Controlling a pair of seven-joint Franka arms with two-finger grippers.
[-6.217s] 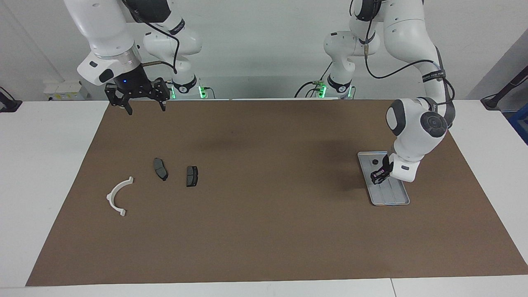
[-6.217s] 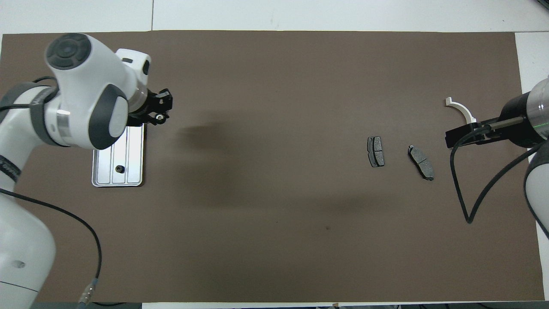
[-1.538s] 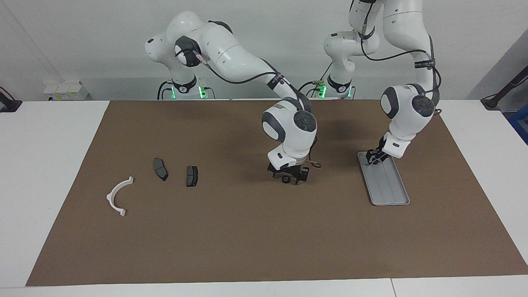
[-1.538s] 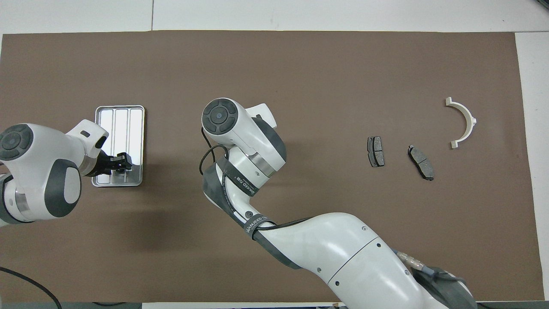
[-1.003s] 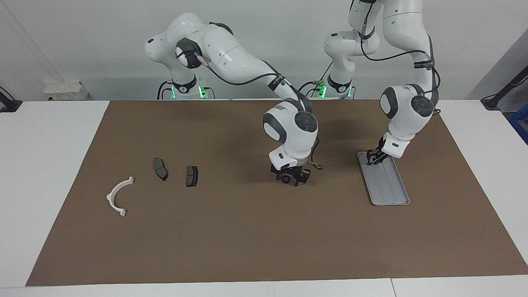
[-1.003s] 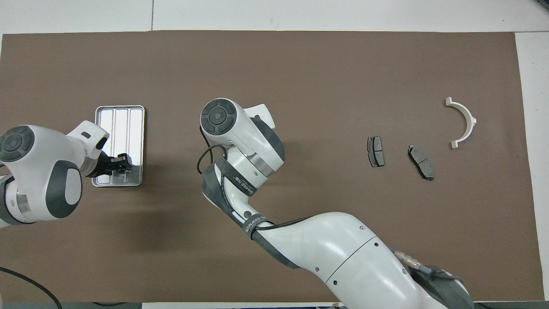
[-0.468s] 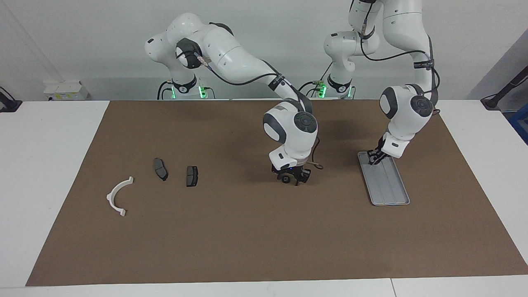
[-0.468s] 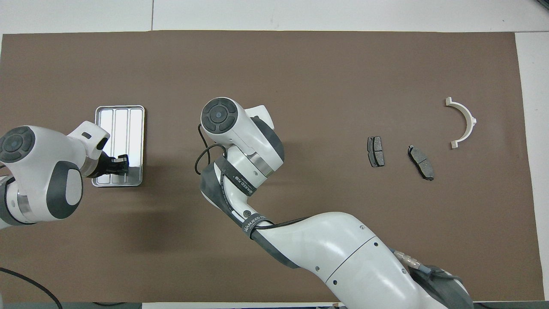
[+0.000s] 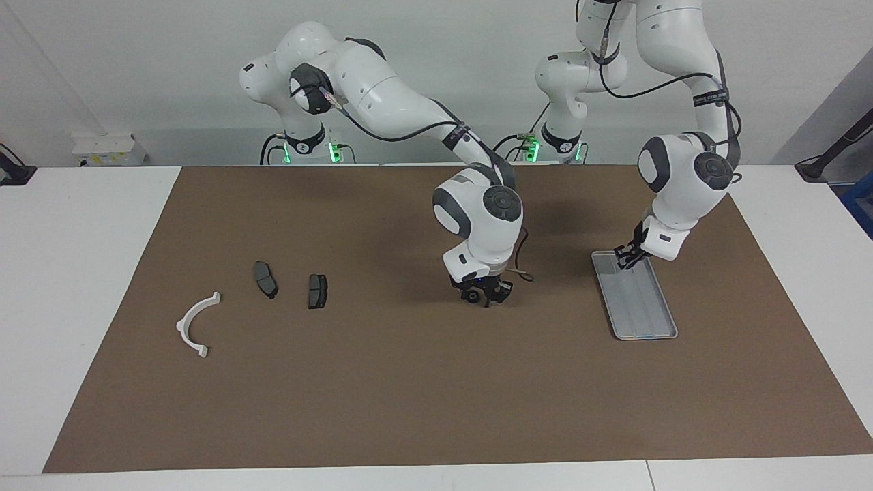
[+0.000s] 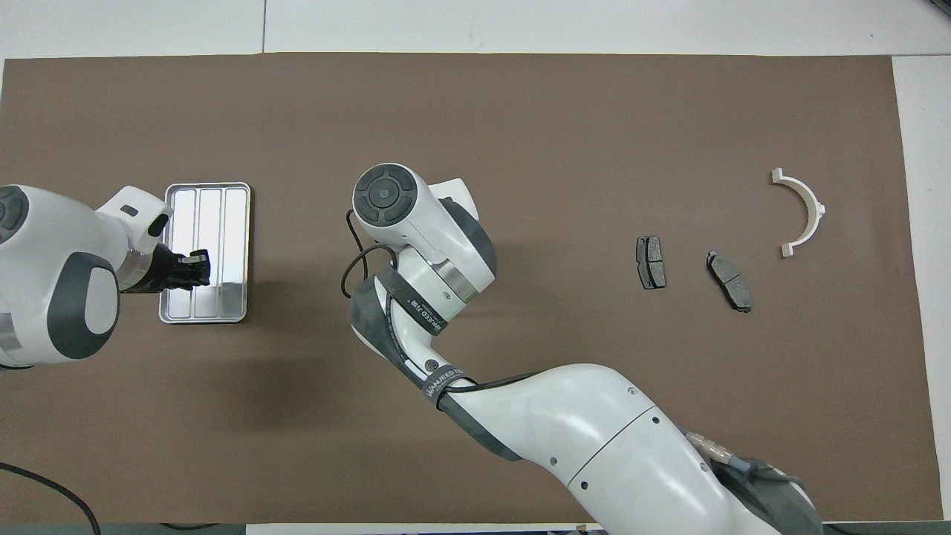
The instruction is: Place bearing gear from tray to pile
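**The gear is out of the tray and gets grabbed**

Low in the facing view, at the right arm's end of the counter [image 9: 409, 409], lies the pile: a white bracket [image 9: 194, 326] and two dark brake pads [image 9: 265, 279]. Nothing there has moved.

In the middle of the frame, the right fingers [image 9: 487, 301] are pulling in around the little bearing gear [image 9: 470, 296], just above the counter. They don't hold it yet. It can go to the pile next.

Higher up, the tray [image 9: 644, 314] has nothing in it. The left fingers [image 9: 624, 259] are a little apart, hold nothing, and have lifted a bit over the tray's upper end.
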